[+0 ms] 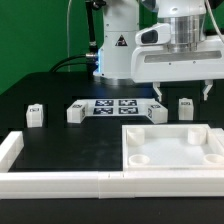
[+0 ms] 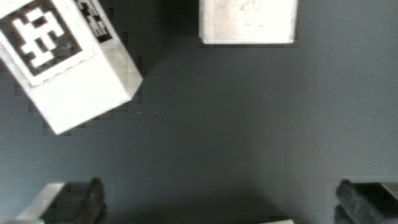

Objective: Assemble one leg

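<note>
Exterior view: the claw (image 1: 181, 92), jaws wide apart and holding nothing, hangs above the worktop (image 1: 50, 135). The leg (image 1: 158, 113) lies on the worktop below the finger on the exterior view's left, and a second leg (image 1: 186, 105) lies just beside it under the claw's span. Wrist view: the claw (image 2: 217, 205) is open, and a tagged leg (image 2: 71, 65) sits beyond the fingers (image 2: 71, 200), not between them, with its long axis skewed to the line joining them. Judged need: shift over and turn before descending.
</note>
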`<move>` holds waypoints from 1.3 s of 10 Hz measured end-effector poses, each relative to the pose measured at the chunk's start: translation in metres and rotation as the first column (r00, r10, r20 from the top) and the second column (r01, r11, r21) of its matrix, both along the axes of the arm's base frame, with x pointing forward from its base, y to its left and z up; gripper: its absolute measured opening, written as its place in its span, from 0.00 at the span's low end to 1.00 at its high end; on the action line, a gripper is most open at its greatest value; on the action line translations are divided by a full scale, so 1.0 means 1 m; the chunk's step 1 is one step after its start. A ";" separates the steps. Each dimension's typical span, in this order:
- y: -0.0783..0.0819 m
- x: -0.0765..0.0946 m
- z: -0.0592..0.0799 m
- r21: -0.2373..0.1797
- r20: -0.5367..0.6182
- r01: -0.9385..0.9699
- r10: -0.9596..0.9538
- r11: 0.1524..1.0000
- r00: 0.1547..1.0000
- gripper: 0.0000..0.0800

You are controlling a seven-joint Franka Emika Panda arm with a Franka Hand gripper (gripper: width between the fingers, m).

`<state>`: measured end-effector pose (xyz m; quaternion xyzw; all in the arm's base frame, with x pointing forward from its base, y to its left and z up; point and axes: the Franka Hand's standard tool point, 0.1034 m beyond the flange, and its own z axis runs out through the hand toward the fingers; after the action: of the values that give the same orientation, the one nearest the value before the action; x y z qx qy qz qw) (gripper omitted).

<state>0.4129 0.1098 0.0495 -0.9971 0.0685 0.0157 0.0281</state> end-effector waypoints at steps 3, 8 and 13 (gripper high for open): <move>0.004 -0.020 -0.001 -0.001 -0.254 0.000 0.000 1.000 0.967 0.81; 0.015 -0.042 -0.004 0.057 -0.656 0.007 0.032 0.998 0.754 0.81; 0.009 -0.038 -0.012 0.103 -0.733 0.003 0.074 0.995 0.676 0.81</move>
<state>0.3747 0.1189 0.0379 -0.9052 0.0537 0.4191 0.0456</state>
